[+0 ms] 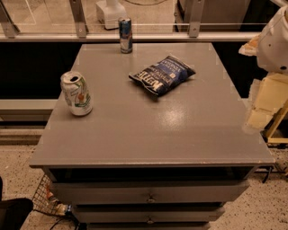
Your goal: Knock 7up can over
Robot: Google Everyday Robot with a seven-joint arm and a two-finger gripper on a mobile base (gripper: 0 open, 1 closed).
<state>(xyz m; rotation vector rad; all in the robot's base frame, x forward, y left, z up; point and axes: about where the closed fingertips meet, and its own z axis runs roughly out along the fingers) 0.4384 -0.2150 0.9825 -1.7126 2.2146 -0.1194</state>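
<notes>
Your gray cabinet top (157, 134) stood before a glass railing (45, 13), the 7up can (76, 94) upright near its left edge, while your gripper (260, 114) hung beside the right edge, open or closed you couldn't tell.

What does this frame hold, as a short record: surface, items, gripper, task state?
surface: grey cabinet top
7up can: upright, near left edge
blue-and-silver can: upright, at far edge
chip bag: lying flat, beyond centre
gripper: at right edge, well apart from 7up can
task state: can not yet knocked over
</notes>
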